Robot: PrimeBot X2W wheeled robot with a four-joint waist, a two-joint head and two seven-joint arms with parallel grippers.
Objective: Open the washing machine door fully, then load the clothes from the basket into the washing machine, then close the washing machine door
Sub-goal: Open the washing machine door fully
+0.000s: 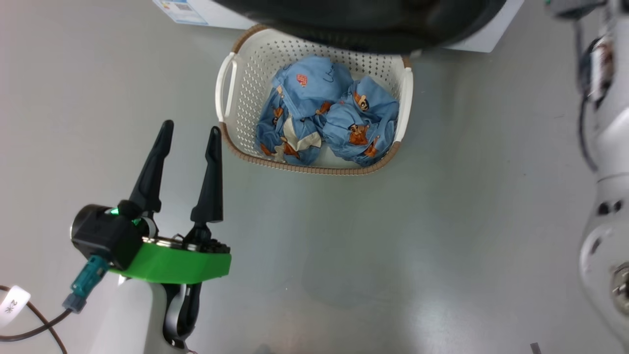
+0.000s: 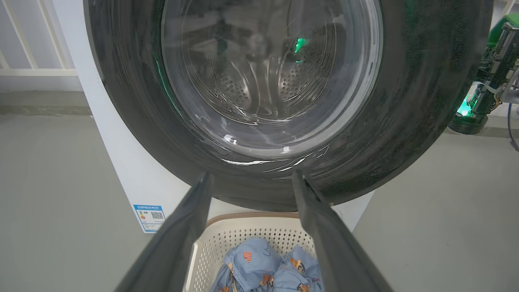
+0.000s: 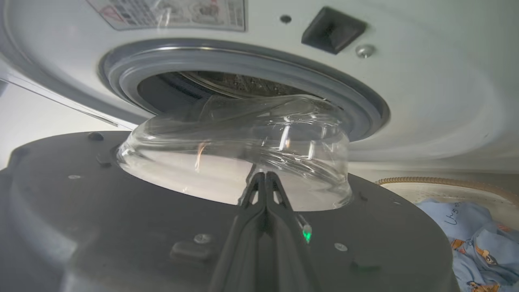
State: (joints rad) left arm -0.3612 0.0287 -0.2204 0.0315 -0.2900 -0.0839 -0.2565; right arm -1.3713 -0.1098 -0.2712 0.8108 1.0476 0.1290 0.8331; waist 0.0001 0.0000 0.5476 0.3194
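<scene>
Grey floor (image 1: 442, 221) | washing machine door (image 1: 363, 24) overhangs basket (image 1: 245, 98) | clothes (image 1: 314, 98) inside

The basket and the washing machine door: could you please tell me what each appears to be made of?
The basket looks like matte cream moulded plastic, given its regular perforations; its brown edge has a woven look, possibly plastic too. The washing machine door has a glossy black surround, likely plastic, around a clear bulging centre that looks like glass, showing reflections.

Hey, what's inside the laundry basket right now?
Crumpled light blue bear-print clothes lie in the basket. Anything beneath them is hidden, and the washing machine door covers its far rim.
</scene>
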